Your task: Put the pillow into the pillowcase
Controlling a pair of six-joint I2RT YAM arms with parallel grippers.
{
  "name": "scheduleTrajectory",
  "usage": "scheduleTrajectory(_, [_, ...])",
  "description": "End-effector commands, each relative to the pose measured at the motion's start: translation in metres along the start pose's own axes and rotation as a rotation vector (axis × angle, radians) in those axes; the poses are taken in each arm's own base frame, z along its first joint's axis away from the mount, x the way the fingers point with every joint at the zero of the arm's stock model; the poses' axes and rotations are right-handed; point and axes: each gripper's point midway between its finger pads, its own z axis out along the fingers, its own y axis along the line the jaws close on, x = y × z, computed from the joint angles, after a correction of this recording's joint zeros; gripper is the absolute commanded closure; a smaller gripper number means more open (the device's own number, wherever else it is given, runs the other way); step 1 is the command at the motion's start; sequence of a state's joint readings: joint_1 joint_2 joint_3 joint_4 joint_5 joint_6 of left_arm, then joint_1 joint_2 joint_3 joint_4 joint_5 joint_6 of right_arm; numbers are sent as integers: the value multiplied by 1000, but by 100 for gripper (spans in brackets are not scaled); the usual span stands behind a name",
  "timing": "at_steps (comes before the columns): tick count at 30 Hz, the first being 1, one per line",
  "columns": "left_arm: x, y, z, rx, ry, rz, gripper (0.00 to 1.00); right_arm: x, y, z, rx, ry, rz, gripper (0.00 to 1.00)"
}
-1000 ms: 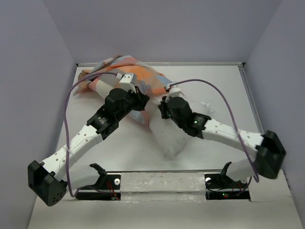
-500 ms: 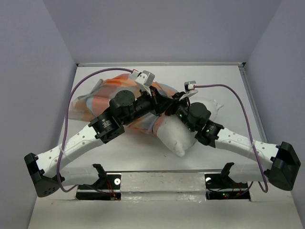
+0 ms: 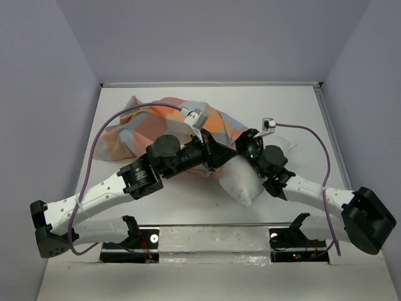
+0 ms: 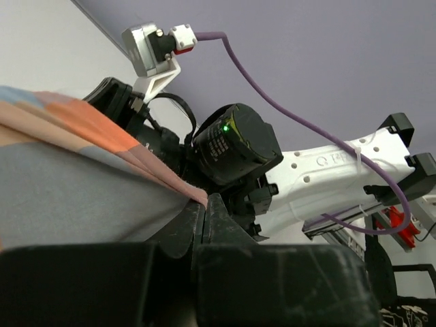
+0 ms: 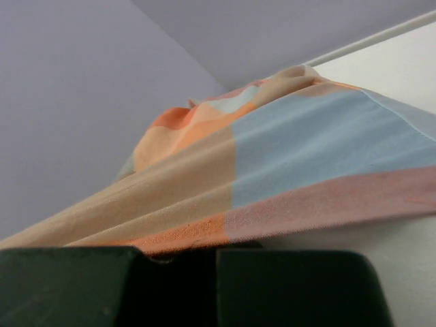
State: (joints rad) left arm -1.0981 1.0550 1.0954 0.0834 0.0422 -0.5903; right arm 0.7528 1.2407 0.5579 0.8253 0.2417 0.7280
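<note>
A white table [image 3: 188,204] between pale lilac walls [image 3: 50,94] carries everything; a purple cable [image 3: 94,147] loops from each wrist; just beyond the left gripper [image 4: 206,204] the black wrist motor of the right arm [image 4: 235,146] fills the view, so the two wrists crowd nose to nose over the cloth; the left arm [image 3: 106,188] is raised high, reaching forward and inward, its fingers pressed together on a hem of the pillowcase [image 3: 156,119]; the right arm mirrors it from the other side, and the right gripper [image 5: 178,253] pinches a hem too, the cloth rising taut from it; the pillowcase, in orange, peach and light blue checks, bunches behind and to the left of both grippers; the pillow [image 3: 241,185], plump and white, lies right under them, its near corner bare, its far side running under the checked cloth.
</note>
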Motion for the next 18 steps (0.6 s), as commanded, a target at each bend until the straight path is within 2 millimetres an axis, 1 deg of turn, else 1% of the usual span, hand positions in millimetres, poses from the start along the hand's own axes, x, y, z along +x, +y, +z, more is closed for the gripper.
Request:
scheduleTrajectory(1, [-50,-78,-42,289,-159,-28,100,-66,21,3,-58,-225,81,100])
scheduleTrajectory(2, [-46,-73,-40,273,-152,-30,100,-56,22,8,-57,-197,97,100])
scheduleTrajectory(3, [-38,-62,-36,238,-143,-30,100,-35,23,15,-61,-163,110,100])
scheduleTrajectory(4, [-35,-56,-36,219,-144,-32,100,-25,21,19,-45,-151,115,100])
scheduleTrajectory(5, [-32,-51,-37,202,-144,-33,100,-4,2,26,36,-117,131,100])
scheduleTrajectory(6, [-27,-44,-35,179,-141,-33,100,-2,9,27,25,-109,153,100])
scheduleTrajectory(7, [-16,-27,-31,119,-128,-24,100,15,2,30,38,-79,151,100])
scheduleTrajectory(8, [-9,-9,-32,45,-115,-20,100,27,12,31,-30,-21,135,97])
scheduleTrajectory(9, [5,12,-31,-27,-103,-17,100,38,12,30,-36,29,112,71])
scheduleTrajectory(10, [10,23,-34,-68,-98,-10,100,39,17,30,-37,67,89,59])
scheduleTrajectory(11, [17,36,-38,-115,-92,-7,100,61,-4,20,59,187,27,49])
scheduleTrajectory(12, [26,60,-50,-208,-94,1,100,61,-5,12,73,231,-34,32])
scheduleTrajectory(13, [28,70,-57,-245,-105,3,100,44,6,1,65,232,-64,25])
scheduleTrajectory(14, [29,78,-64,-270,-117,2,100,47,-4,-13,137,321,-129,20])
scheduleTrajectory(15, [26,88,-75,-311,-147,3,100,38,-5,-20,154,343,-204,14])
scheduleTrajectory(16, [29,96,-80,-345,-141,11,100,20,4,-31,157,337,-232,12])
scheduleTrajectory(17, [28,99,-84,-362,-148,16,100,12,5,-38,169,350,-264,11])
scheduleTrajectory(18, [28,104,-87,-382,-145,27,97,16,-7,-56,207,422,-327,11])
